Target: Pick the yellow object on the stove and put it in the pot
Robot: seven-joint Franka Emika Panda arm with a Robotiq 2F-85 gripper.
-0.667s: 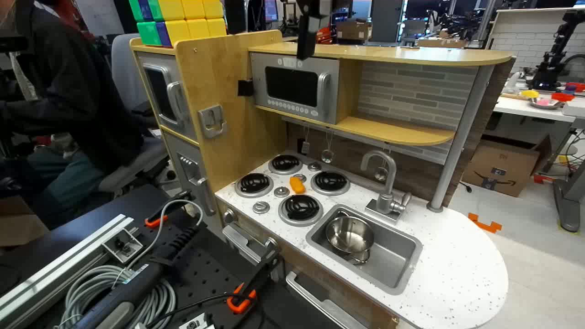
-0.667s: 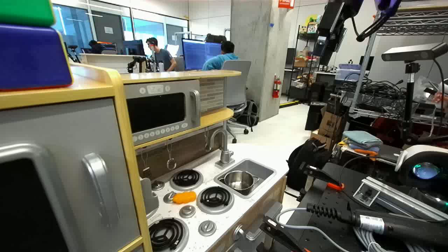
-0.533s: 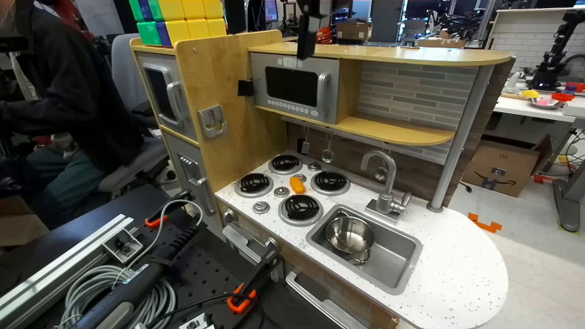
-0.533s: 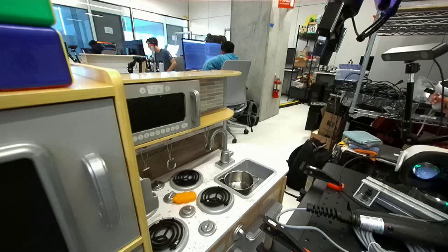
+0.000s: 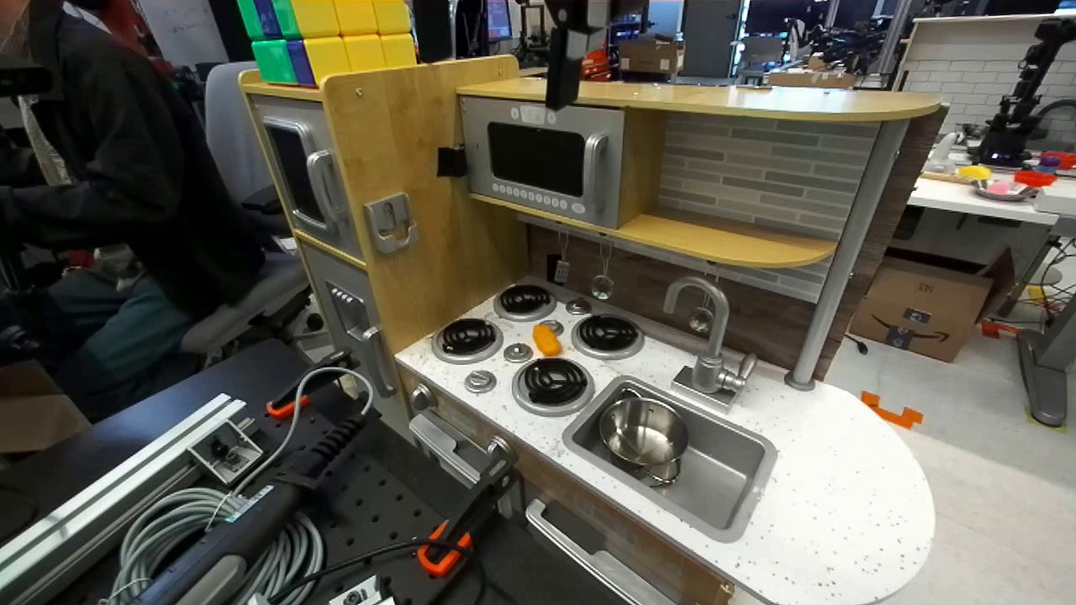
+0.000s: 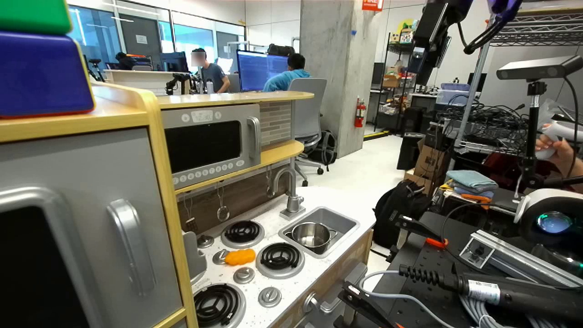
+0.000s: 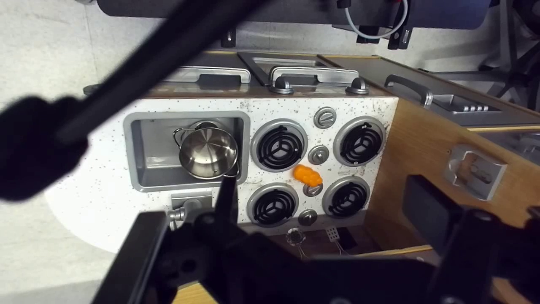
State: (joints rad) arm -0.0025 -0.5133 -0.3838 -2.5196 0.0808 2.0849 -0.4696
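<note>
The yellow object (image 7: pixel 307 175) is a small, lumpy orange-yellow piece. It lies on the white stove (image 7: pixel 337 171) among the black burners, against a grey knob; it also shows in both exterior views (image 5: pixel 546 340) (image 6: pixel 240 257). The silver pot (image 7: pixel 208 153) stands upright in the steel sink basin beside the burners; both exterior views show it (image 5: pixel 644 431) (image 6: pixel 311 237). My gripper (image 7: pixel 318 198) is open and empty, well above the stove, with its fingers wide apart. It shows at the top in an exterior view (image 6: pixel 426 68), and partly at the top edge in an exterior view (image 5: pixel 565 80).
A tap (image 5: pixel 704 336) rises behind the sink (image 5: pixel 731 487). The microwave (image 5: pixel 538 160) and shelf (image 5: pixel 731 239) overhang the counter's back. A tall wooden cabinet (image 5: pixel 437 252) borders the stove. Toy utensils (image 5: pixel 602 286) hang behind the burners. A black table with cables (image 5: pixel 361 496) stands in front.
A hand with a white controller has moved further into view at the right edge of an exterior view. The arm, the yellow object and the pot have not visibly moved.
</note>
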